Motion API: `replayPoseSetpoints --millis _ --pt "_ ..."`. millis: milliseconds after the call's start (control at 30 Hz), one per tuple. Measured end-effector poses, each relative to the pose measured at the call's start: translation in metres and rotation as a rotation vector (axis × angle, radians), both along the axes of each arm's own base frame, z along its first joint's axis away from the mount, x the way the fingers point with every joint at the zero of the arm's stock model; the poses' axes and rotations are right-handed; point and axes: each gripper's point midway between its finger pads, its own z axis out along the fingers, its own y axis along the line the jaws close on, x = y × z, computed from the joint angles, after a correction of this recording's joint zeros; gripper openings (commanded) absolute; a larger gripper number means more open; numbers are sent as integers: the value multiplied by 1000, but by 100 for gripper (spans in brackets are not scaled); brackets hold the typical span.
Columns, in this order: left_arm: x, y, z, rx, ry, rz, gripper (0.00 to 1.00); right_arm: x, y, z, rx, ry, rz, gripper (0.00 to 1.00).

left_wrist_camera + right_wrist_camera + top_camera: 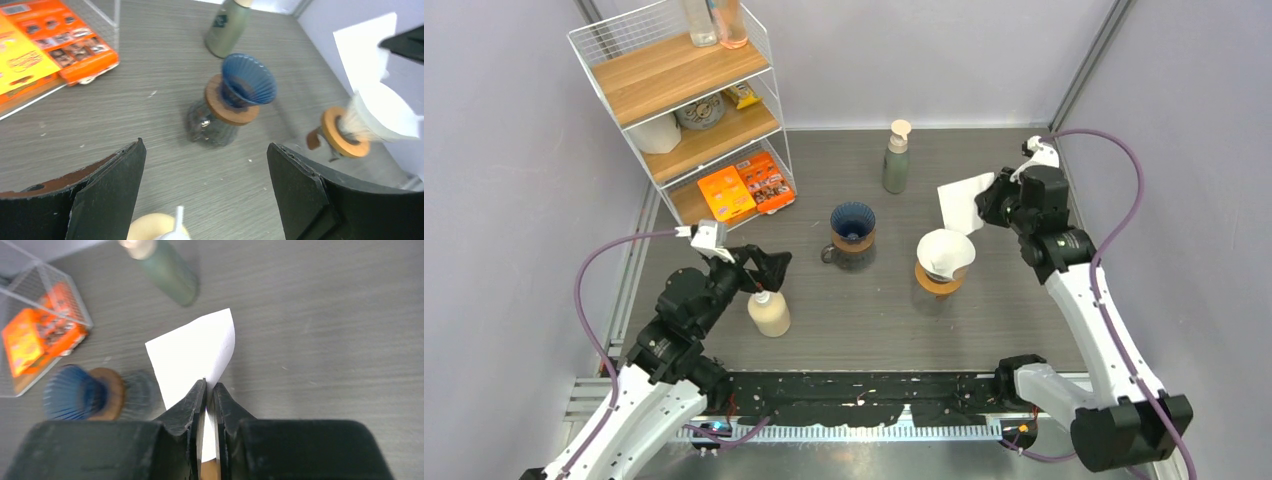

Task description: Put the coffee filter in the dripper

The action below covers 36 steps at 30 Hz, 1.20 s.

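Filter (192, 350): flat white sheet, pinched at one edge in the clenched right gripper (210, 385), held beyond the white cone (945, 252), well apart from the blue dripper (852, 222). Left gripper (205, 146) spread wide, empty. Recommended: centre over the blue mouth, lower until seated, then let go.

Wire rack (659, 80) with 3 wooden shelves stood at far left of the grey table (984, 320). Top shelf held 1 clear bottle (700, 22) and 1 pinkish bottle (732, 22). Bottom shelf held 2 orange packets (727, 193), leaning. Green bottle (896, 160), tan cap, stood upright near the table's back edge. Cream pump bottle (769, 313) stood upright, front left.
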Motion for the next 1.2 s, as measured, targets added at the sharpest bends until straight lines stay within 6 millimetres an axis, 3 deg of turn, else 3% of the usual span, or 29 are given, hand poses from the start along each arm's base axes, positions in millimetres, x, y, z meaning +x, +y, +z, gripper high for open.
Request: replayPoseSetpoints --millis 167,267,467,767,967,1200 --pt "-5 -31 13 -29 -3 -164 100 -17 37 52 60 -136 166 17" --pt "-5 -50 28 -46 1 -256 99 -28 66 65 85 -166 276 17" --pt "-1 -92 62 -108 -15 -434 100 -48 125 71 117 -164 485 17" --pt "13 -141 47 -112 83 -581 100 -69 196 70 140 -136 705 17" --pt "18 -154 57 -118 65 -617 97 -63 210 68 138 -128 726 17" --pt "19 -160 56 -117 64 -647 73 -72 217 72 148 -137 771 17"
